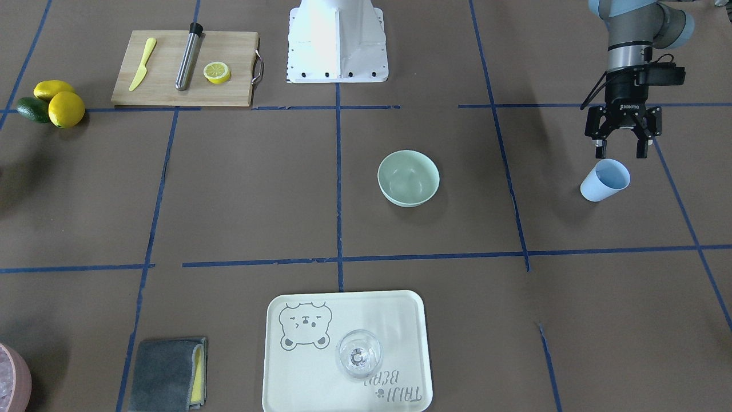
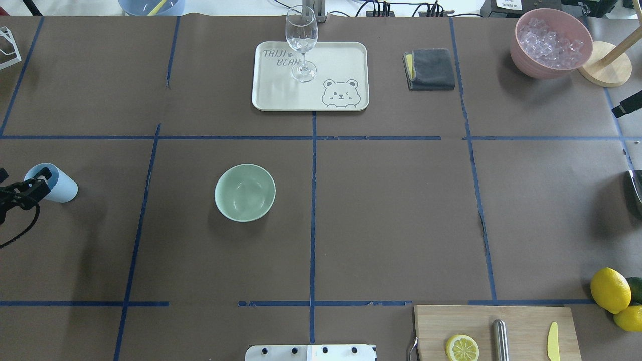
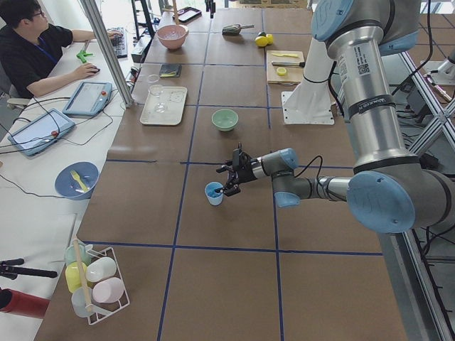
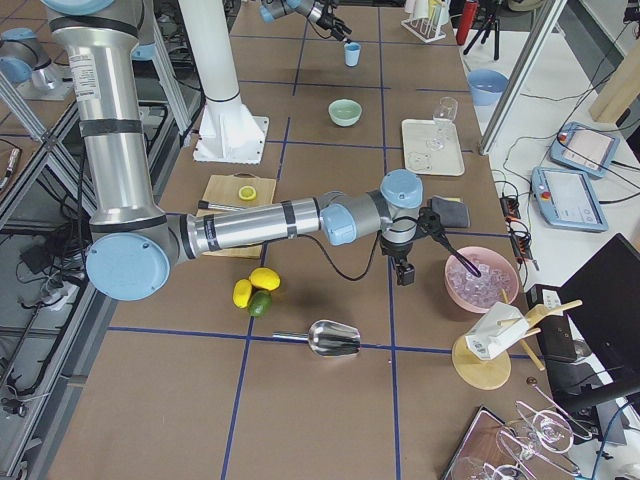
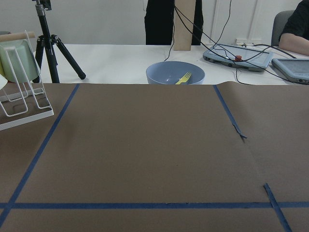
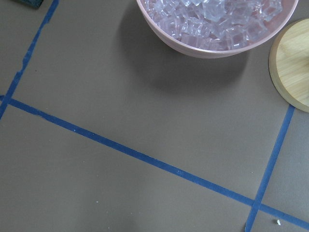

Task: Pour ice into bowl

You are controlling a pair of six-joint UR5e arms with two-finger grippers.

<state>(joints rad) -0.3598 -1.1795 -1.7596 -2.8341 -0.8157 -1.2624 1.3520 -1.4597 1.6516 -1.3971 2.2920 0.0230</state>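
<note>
The pale mint-green bowl [image 1: 408,177] stands upright near the table's middle and shows no ice inside; it also shows in the overhead view [image 2: 245,192]. Clear ice cubes [image 2: 551,39] fill the pink container [image 2: 526,65] at the far right corner, seen close in the right wrist view [image 6: 212,19]. My left gripper [image 1: 620,150] is open just above and behind a light blue cup [image 1: 605,179] at the table's left end. I cannot make out ice in the cup. My right gripper [image 4: 403,275] hangs near the pink container; it is open.
A cream tray [image 2: 271,95] holds a wine glass [image 2: 302,45]. A grey cloth [image 2: 430,69] lies beside it. A cutting board [image 1: 171,94] carries a lemon half, a yellow knife and a metal cylinder. Lemons and a lime [image 1: 54,103] and a metal scoop [image 4: 335,340] lie nearby.
</note>
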